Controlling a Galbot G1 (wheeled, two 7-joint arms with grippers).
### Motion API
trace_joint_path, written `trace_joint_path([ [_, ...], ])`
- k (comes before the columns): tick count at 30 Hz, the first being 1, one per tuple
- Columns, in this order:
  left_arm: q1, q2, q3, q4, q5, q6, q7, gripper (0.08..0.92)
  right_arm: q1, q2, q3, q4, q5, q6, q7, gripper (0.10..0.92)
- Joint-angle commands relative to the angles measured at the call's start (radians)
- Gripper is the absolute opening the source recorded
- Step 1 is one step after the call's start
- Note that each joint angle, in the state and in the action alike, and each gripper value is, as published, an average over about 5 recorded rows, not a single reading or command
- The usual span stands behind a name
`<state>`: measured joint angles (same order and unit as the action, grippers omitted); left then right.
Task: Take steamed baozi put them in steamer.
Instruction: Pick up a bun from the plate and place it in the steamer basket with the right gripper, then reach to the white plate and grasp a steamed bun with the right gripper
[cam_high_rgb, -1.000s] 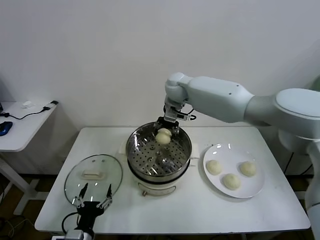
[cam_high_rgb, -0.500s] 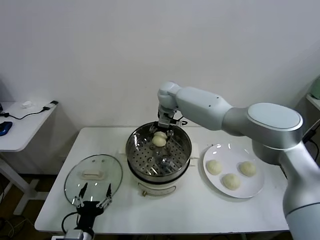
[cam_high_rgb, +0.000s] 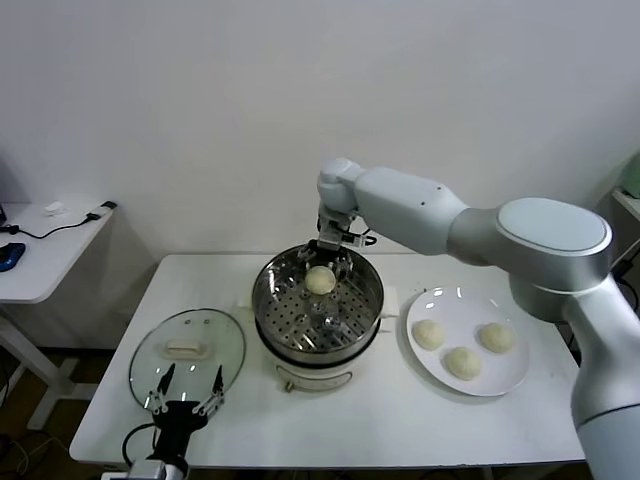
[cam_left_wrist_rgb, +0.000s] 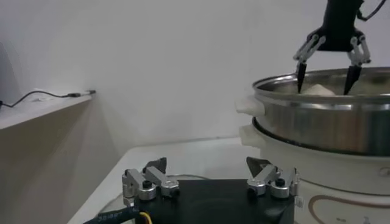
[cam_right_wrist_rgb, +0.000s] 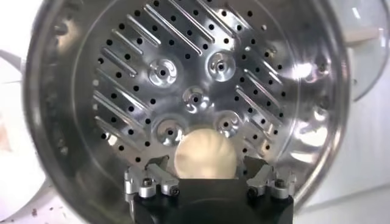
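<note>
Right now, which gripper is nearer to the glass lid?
Left. The left gripper hangs open at the glass lid's front edge; the right gripper is open over the steamer.

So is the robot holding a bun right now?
No. The small round cream-white bun lies on the shiny steel steamer's tray, right gripper open above it; left gripper open, empty.

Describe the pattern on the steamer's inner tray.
Shiny steel tray with holes and parallel ridges; right wrist view.
</note>
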<state>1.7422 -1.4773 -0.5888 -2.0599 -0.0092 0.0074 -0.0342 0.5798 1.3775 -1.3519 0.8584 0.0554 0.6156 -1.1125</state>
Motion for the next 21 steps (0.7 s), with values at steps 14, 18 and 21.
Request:
trace_joint_path([
  [14, -0.010, 0.005, 0.002, 0.000, 0.005, 0.005, 0.005, 0.823, 0.267, -0.689, -0.501, 0.482, 0.495, -0.722, 0.142, 0.823],
  [18, -0.016, 0.004, -0.001, 0.003, 0.004, 0.006, 0.006, 0.823, 0.145, -0.730, -0.445, 0.543, 0.534, -0.849, 0.241, 0.823],
  [21, -0.018, 0.002, -0.002, 0.005, 0.004, 0.007, 0.006, 0.823, 0.062, -0.715, -0.398, 0.528, 0.534, -0.891, 0.271, 0.823],
])
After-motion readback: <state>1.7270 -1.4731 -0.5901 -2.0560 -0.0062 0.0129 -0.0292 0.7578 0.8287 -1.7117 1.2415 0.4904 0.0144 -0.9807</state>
